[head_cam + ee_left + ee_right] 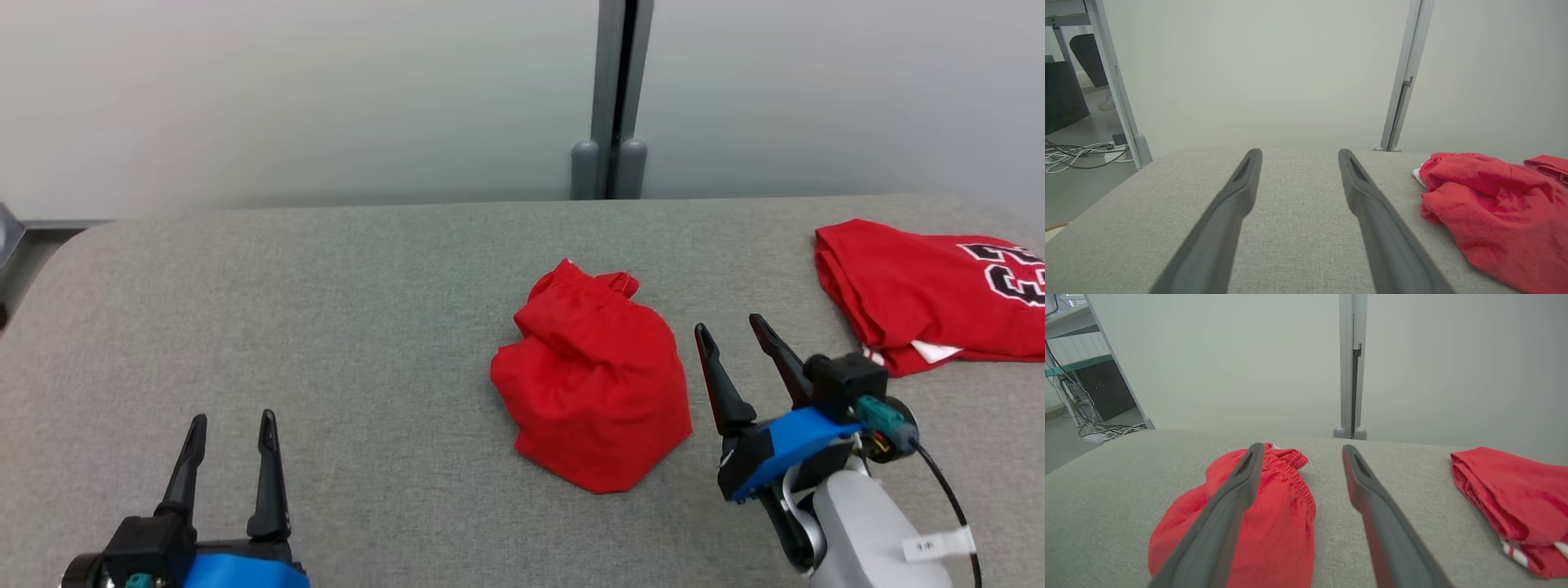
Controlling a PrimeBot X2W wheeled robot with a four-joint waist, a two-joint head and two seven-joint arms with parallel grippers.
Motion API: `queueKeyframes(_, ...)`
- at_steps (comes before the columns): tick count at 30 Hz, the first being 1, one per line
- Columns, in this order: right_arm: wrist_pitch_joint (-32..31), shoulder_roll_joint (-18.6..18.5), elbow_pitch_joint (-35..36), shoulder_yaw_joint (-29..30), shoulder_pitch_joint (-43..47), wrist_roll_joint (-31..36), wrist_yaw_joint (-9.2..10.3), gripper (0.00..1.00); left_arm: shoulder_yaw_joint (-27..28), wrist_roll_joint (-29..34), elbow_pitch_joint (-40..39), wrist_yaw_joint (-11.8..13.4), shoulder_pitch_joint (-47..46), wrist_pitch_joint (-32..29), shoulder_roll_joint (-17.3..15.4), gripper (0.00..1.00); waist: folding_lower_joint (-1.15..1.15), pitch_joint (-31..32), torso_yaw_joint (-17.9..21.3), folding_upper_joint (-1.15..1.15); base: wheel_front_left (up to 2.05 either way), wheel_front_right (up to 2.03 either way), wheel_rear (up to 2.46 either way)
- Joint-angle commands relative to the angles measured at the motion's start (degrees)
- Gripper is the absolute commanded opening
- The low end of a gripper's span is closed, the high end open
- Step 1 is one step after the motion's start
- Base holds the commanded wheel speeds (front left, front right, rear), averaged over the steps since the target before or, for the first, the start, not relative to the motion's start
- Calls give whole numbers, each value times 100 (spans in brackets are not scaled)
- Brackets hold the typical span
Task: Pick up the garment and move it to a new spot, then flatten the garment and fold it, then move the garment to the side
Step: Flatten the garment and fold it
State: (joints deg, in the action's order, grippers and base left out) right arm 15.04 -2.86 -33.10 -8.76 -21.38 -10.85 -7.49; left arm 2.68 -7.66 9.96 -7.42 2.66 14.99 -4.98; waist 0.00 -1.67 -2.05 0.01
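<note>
A crumpled red garment [589,377] lies bunched in the middle of the grey padded table [343,310]; its elastic waistband shows in the right wrist view [1286,498], and it sits at the right in the left wrist view [1494,212]. My right gripper [732,334] hovers just right of the garment, open, with nothing between its fingers. At the lower left my left gripper [233,426] is open too, well away from the cloth, over bare table [1298,212].
A folded red jersey [931,290] with black-and-white numbers lies at the table's far right, also in the right wrist view [1511,498]. A grey post [612,98] stands behind the table against a pale wall. Cables lie on the floor [1081,153] off the left edge.
</note>
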Motion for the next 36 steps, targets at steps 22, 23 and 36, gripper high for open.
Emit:
queueKeyframes(22, 18, -20, -2733, -19, -945, -50, -1, 100, -270, -21, 34, -7, -670, 25, -46, 100, 0, -818, -649, -1, 0, 0, 0)
queueKeyframes(23, 16, -14, -2767, -35, -912, -67, -1, 100, -279, -21, 45, -7, -673, 25, -46, 100, 0, -824, -652, -1, 0, 0, 0)
queueKeyframes(36, 12, -430, -2262, 336, -780, -443, -1, 0, -227, -37, 101, -7, -590, 26, -61, 100, 0, -639, -424, -1, 0, 0, 0)
